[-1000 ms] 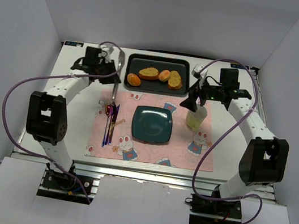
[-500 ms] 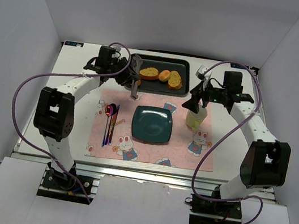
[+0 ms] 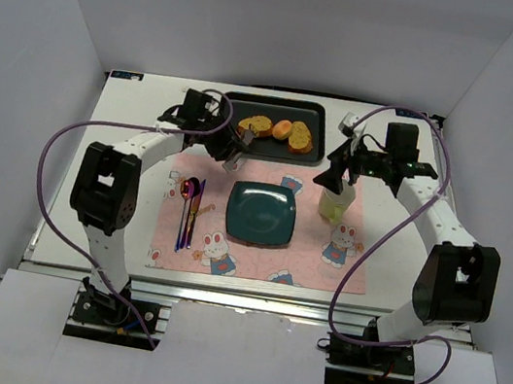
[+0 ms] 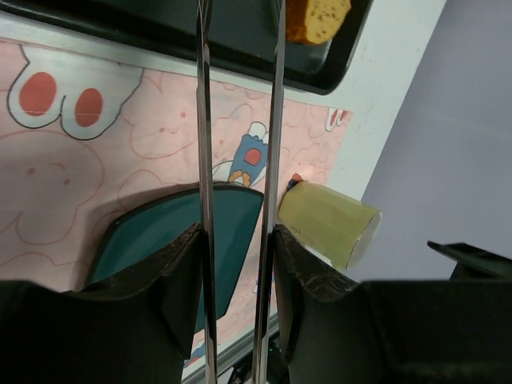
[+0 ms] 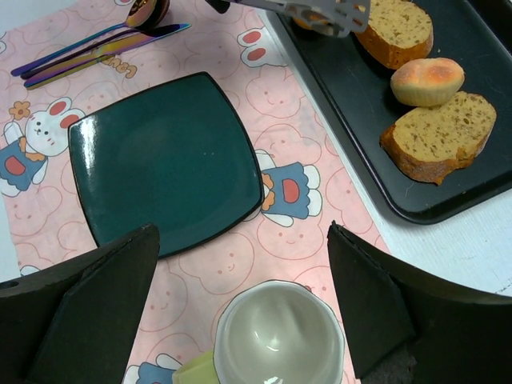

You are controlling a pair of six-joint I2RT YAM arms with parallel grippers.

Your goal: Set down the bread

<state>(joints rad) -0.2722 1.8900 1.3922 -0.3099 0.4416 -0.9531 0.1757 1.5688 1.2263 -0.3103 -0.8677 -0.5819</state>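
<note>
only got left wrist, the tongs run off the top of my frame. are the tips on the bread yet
observer: Not gripping it as far as I can see. In the right wrist view the tongs have their tips over the end of the tray, right beside the bread. I cannot tell if they touch it.
operator: anything else on that tray
observer: A round roll lies next to the bread, then a second slice beyond it.
operator: whole plate free?
observer: Yes, the plate is bare all over.
</note>
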